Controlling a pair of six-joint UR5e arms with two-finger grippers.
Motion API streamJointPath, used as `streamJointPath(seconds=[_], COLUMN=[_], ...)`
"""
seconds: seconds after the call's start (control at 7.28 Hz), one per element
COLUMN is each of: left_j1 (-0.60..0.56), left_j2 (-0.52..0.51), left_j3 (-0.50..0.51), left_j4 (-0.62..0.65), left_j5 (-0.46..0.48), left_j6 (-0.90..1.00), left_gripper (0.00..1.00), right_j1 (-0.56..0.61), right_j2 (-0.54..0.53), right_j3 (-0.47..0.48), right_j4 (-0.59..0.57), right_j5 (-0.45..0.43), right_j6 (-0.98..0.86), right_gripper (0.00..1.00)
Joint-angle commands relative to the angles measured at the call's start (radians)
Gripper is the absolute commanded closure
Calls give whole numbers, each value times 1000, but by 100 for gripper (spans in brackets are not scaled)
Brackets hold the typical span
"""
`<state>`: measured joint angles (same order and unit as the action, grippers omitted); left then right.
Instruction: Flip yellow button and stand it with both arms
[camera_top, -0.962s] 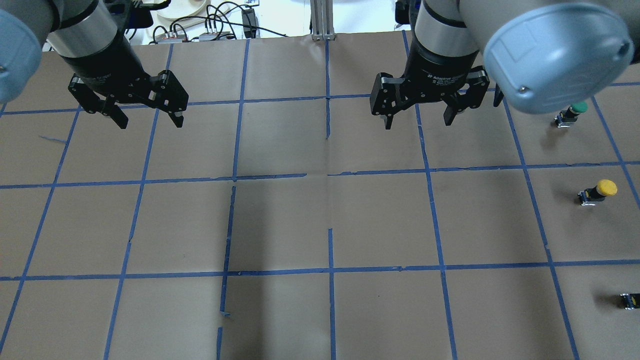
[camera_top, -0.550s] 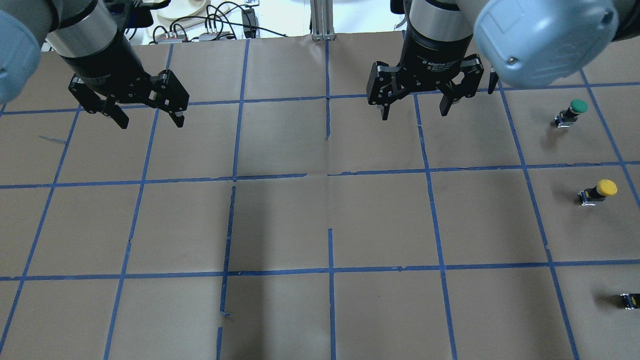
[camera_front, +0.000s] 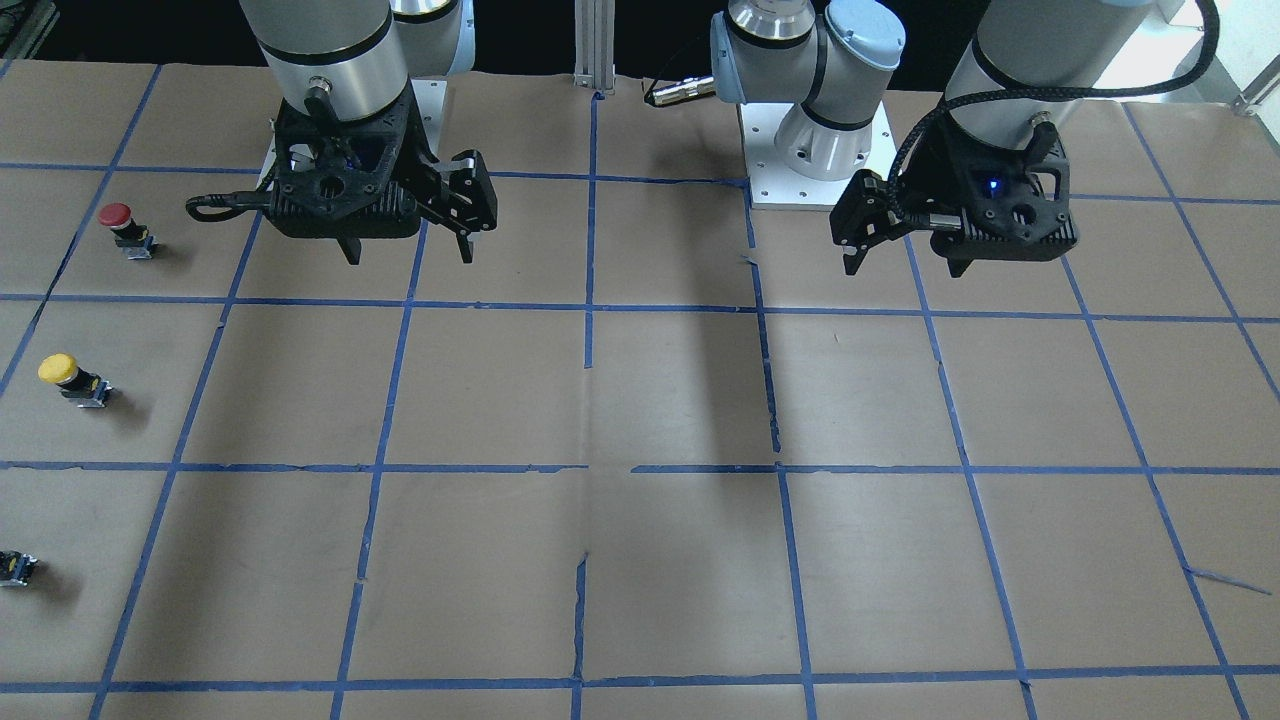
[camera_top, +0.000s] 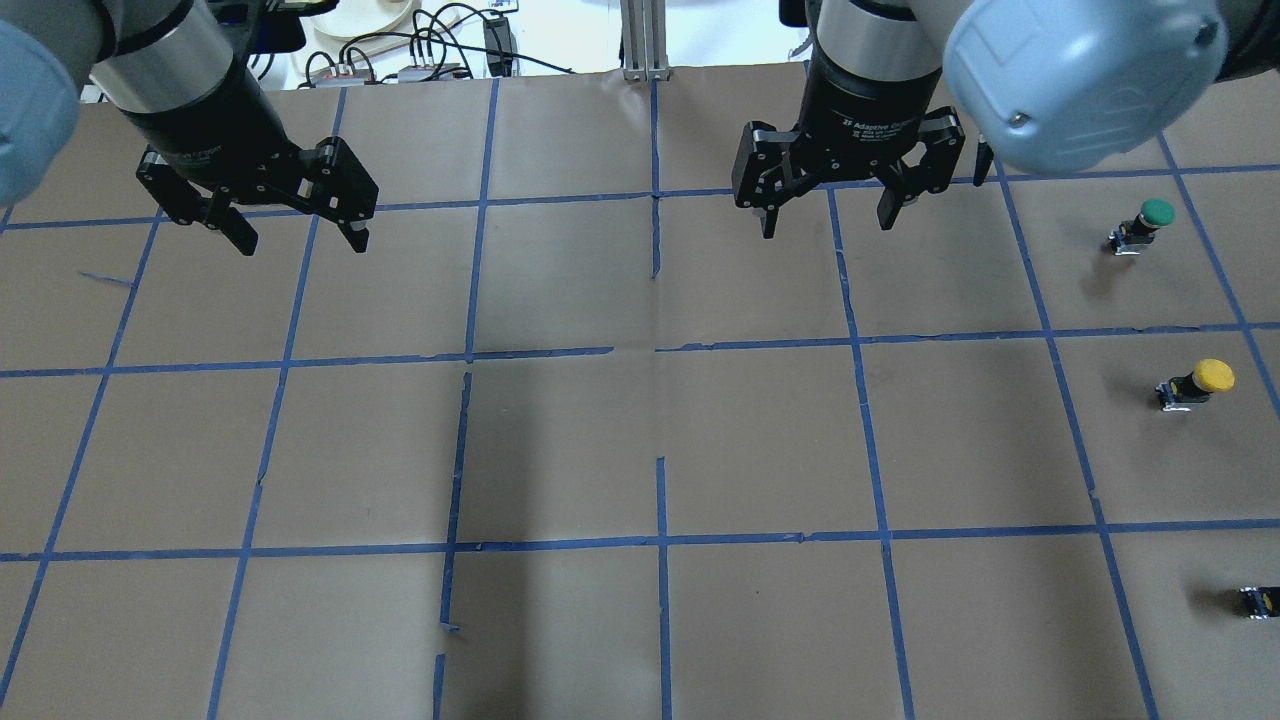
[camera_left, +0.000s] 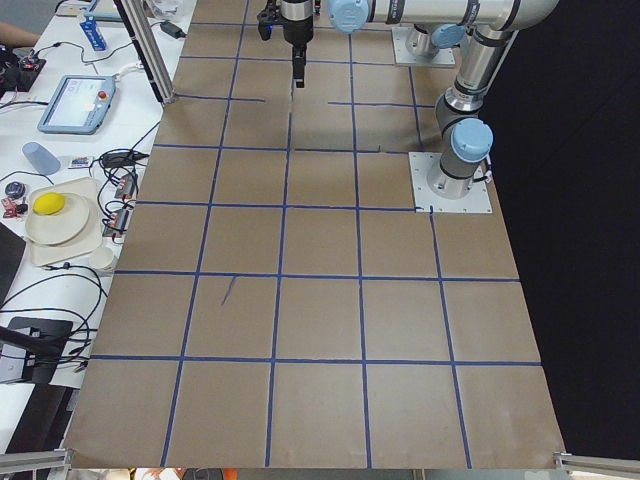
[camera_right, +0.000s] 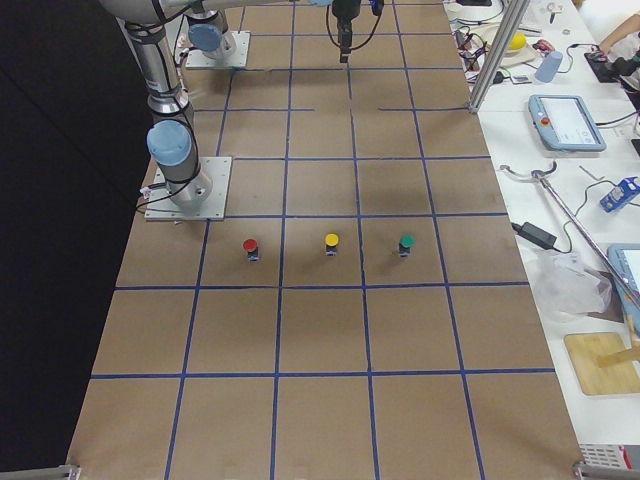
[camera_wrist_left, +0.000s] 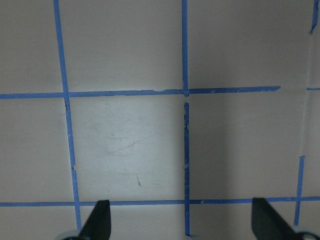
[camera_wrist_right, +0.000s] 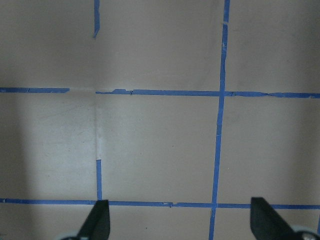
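Observation:
The yellow button (camera_top: 1200, 382) stands with its cap up near the table's right edge, also in the front-facing view (camera_front: 70, 378) and the exterior right view (camera_right: 331, 243). My right gripper (camera_top: 826, 226) hangs open and empty over the far middle of the table, well to the left of the button; it also shows in the front-facing view (camera_front: 408, 257) and its own wrist view (camera_wrist_right: 177, 220). My left gripper (camera_top: 300, 243) hangs open and empty at the far left, also in the front-facing view (camera_front: 900, 268) and its own wrist view (camera_wrist_left: 182, 222). Both wrist views show only taped paper.
A green-capped button (camera_top: 1145, 225) stands beyond the yellow one, and a red-capped button (camera_front: 125, 228) stands on its robot side. The red one's small dark base shows at the right edge, its cap out of the picture. The table (camera_top: 640, 450) is brown paper with blue tape lines.
My right gripper has shifted slightly toward the far edge and stays open. The left gripper and the buttons have not moved.

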<state>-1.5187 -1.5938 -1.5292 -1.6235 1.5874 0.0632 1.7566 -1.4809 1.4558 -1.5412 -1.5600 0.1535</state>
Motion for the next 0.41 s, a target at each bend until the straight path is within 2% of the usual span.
streamJointPath(seconds=[0.0, 0.27], left_j1=[0, 0], left_j2=[0, 2], left_j3=[1, 1], left_j4=[1, 1], left_j5=[-1, 2], left_j6=[-11, 1], left_gripper=[0, 0], right_j1=[0, 0], right_j2=[-2, -1], right_j3=[0, 2], right_j4=[-2, -3], right_j5=[0, 1], right_j6=[5, 6], right_gripper=[0, 0])
